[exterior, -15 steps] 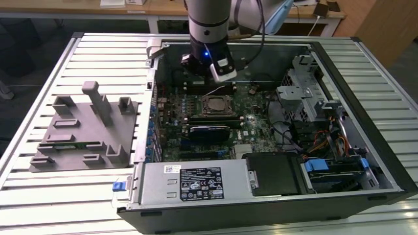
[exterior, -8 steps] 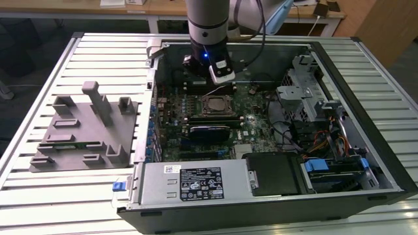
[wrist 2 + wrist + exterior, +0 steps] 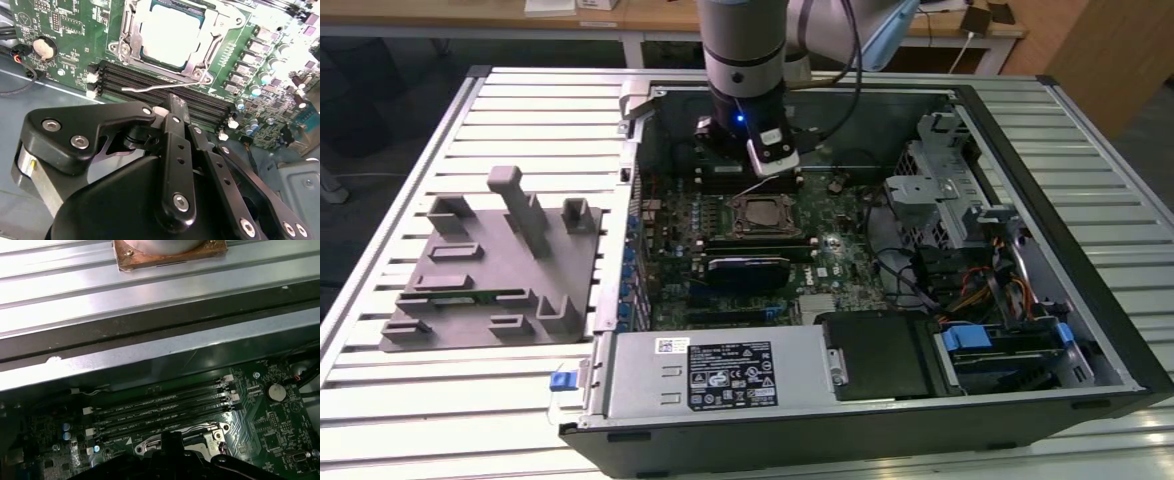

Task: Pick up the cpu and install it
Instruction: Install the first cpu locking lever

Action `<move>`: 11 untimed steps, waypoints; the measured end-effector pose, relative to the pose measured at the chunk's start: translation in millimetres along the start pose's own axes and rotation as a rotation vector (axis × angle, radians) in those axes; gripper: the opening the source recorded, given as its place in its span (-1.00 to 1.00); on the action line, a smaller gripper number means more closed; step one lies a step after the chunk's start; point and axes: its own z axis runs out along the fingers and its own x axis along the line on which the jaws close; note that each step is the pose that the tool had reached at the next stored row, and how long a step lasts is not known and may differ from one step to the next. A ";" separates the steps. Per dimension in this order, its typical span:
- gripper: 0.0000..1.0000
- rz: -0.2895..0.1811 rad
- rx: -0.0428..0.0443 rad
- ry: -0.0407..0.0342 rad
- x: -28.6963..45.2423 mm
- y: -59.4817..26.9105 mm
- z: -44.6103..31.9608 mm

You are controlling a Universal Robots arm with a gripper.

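– One slatted metal table (image 3: 534, 110) carries everything, yes?

– Yes. The open computer case (image 3: 854, 440) lies flat on it, and the arm reaches down into the case, so the gripper (image 3: 767, 170) hangs inside its walls.

– And the grey holder (image 3: 480, 270)?

– Outside the case, well apart from the gripper, off toward the exterior view's left of it.

– What is under the gripper?

– The green motherboard (image 3: 65, 30). The gripper is over the row of black memory slots (image 3: 150, 80). I cannot tell if it touches them.

– Is it carrying anything?

– No. In the second wrist view its jaws are clenched together with nothing between them.

– Then where is the cpu (image 3: 170, 30)?

– It is in the socket (image 3: 210, 30), just beyond the memory slots from the gripper's tip. Its silver-white top faces up, bright inside the metal frame. It is near the gripper but clear of it.

– Anything between the two?

– A thin wire lever (image 3: 155, 88) lies along the edge of the slots nearest the socket. It is just ahead of the gripper's tip.

– Smaller things?

– A round coin battery (image 3: 276, 391) sits on the board, off to one side of the gripper past the end of the memory slots.
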 end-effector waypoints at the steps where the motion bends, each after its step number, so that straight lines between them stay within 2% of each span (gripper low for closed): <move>1: -0.79 0.000 -0.0017 -0.0020 0.0 -0.1 0.9; 4: -0.79 -0.002 -0.0043 -0.0097 0.1 -0.9 3.4; 11: -0.79 -0.009 -0.0111 -0.0367 0.3 -2.3 8.7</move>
